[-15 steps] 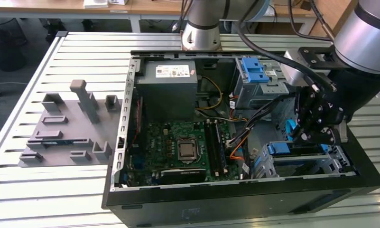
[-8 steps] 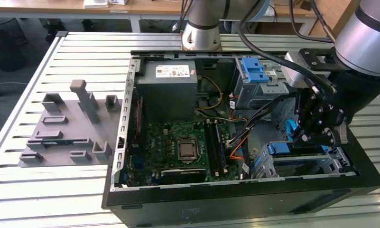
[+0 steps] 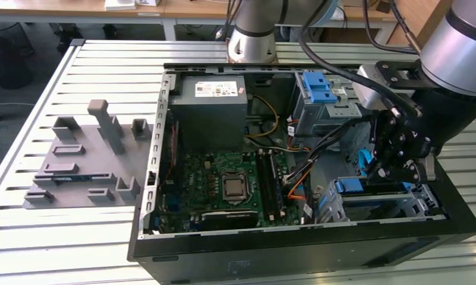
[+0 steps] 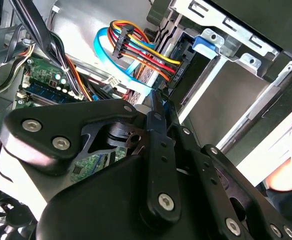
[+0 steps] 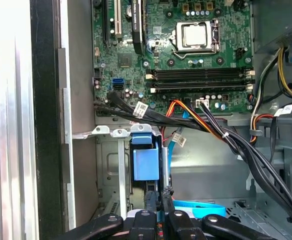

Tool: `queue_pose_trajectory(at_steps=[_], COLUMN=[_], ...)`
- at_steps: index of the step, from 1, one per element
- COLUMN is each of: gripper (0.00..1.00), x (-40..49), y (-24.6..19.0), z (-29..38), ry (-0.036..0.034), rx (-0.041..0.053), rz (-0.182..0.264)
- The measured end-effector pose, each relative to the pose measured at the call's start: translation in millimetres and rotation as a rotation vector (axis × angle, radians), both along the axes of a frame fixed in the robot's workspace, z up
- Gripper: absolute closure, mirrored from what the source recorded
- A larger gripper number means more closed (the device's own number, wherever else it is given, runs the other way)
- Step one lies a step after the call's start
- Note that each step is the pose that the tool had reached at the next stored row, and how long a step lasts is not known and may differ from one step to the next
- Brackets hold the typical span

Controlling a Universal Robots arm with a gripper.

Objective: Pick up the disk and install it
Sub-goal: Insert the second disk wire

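While the gripper point(image 3: 382, 173) pinches the disk point(image 3: 365, 163) upright, it sits down in the bay's point(image 3: 412, 199) slot.

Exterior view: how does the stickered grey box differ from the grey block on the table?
The grey box sits inside the computer case; the grey block lies outside on the slatted table. The box is plain-sided with a white sticker; the block has upright posts and no sticker. Both are grey.
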State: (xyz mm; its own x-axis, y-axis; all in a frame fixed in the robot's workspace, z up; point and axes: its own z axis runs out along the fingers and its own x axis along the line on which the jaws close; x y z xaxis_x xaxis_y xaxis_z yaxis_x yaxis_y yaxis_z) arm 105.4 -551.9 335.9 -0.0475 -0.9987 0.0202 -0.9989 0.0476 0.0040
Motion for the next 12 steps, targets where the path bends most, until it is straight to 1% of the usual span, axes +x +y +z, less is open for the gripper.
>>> queue_pose_trajectory(at_steps=[4,12], gripper=[0.84,0.84], x=[1.2,2.2], y=[0.0,-0.8], z=[-0.2,-1.2], ry=[0.0031,0.0037], rx=[0.0002,0.0], rz=[0.0,-0.004])
